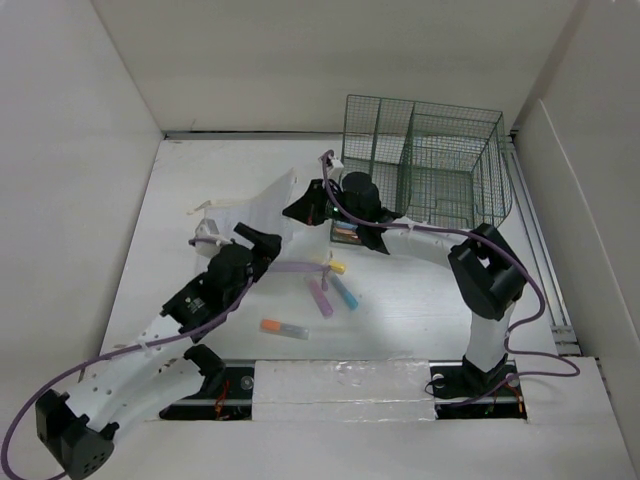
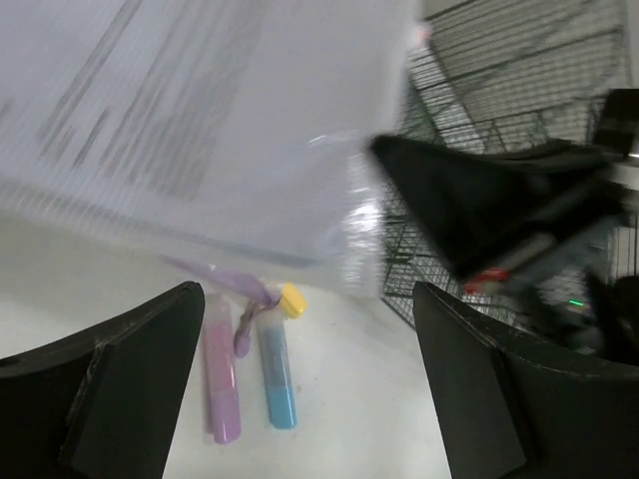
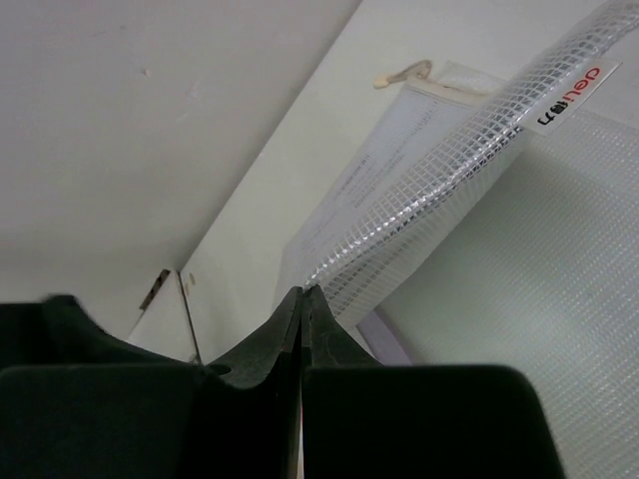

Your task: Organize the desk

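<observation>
The white desk (image 1: 420, 300) is walled by white panels. My right gripper (image 1: 303, 207) is shut on the corner of a translucent mesh document pouch (image 1: 255, 213) and holds it tilted above the desk; in the right wrist view (image 3: 302, 297) the pouch (image 3: 469, 140) spreads out from the closed fingertips. My left gripper (image 1: 262, 243) is open beside the pouch's near edge. In the left wrist view (image 2: 310, 349) the pouch (image 2: 200, 120) hangs above the open fingers.
A purple highlighter (image 1: 320, 297), a blue one (image 1: 345, 293), a yellow cap (image 1: 337, 267) and an orange highlighter (image 1: 284, 328) lie mid-desk. A green wire-mesh basket (image 1: 440, 160) stands at the back right, with small coloured items (image 1: 345, 232) at its front.
</observation>
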Controlling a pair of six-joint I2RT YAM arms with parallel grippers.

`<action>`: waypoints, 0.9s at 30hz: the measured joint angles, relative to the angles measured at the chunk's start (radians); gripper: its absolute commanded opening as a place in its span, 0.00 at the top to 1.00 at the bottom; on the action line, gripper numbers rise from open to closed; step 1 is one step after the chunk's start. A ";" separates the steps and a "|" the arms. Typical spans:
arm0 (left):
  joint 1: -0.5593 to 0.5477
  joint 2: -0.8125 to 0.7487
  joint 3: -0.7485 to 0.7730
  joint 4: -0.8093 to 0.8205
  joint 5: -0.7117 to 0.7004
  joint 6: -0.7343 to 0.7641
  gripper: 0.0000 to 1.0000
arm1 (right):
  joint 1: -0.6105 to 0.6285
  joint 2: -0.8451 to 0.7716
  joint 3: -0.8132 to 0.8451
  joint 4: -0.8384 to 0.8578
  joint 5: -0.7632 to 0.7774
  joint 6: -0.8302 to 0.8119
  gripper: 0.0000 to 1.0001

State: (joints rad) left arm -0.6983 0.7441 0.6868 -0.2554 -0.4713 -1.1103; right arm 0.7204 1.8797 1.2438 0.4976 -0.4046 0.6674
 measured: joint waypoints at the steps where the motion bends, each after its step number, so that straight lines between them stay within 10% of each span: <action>1: 0.000 -0.019 -0.063 0.007 0.005 -0.064 0.18 | 0.000 -0.002 -0.002 0.010 0.000 0.011 1.00; 15: 0.000 -0.359 -0.455 0.117 -0.063 -0.520 0.16 | 0.002 -0.032 -0.049 0.083 0.004 0.071 1.00; 21: 0.001 -0.246 -0.495 0.203 -0.129 -0.551 0.16 | 0.013 -0.032 -0.050 0.097 0.003 0.086 1.00; 27: 0.007 -0.112 -0.474 0.299 -0.221 -0.546 0.38 | 0.026 -0.035 -0.069 0.112 -0.001 0.091 1.00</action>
State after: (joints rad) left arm -0.6910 0.6319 0.2127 0.0437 -0.6922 -1.6558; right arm 0.7464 1.8442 1.1751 0.6098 -0.4057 0.7586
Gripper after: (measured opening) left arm 0.646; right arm 0.010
